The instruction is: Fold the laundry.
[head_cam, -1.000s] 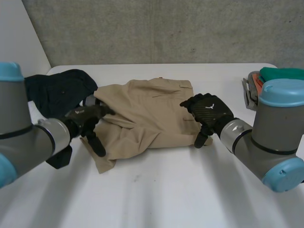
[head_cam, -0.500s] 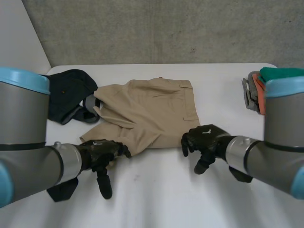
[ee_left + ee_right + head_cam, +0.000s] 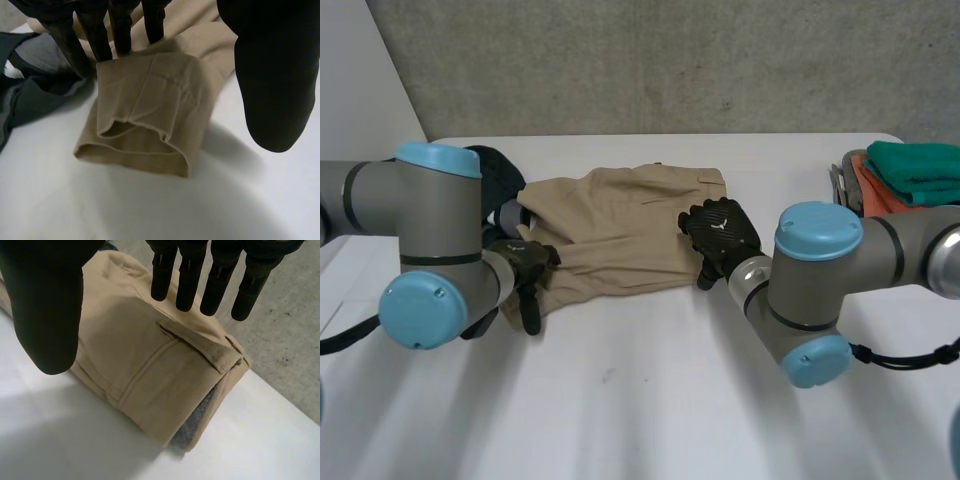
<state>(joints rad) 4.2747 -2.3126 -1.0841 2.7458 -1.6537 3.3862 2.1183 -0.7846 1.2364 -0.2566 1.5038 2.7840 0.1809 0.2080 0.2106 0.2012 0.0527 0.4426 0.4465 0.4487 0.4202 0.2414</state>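
Tan cotton trousers (image 3: 620,240), part-folded at the middle of the white table (image 3: 650,400), await another fold: left hand (image 3: 528,268) at the leg cuff and right hand (image 3: 720,232) over the back pocket are both spread, so pinching each end likely comes next.

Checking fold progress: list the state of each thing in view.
Pants: folded, flat on the table.
Dark garment: crumpled, beside the pants.
Stack: folded clothes, piled at the table's right edge.
Left hand: open, fingertips on the pants' leg end.
Right hand: open, at the pants' waistband.
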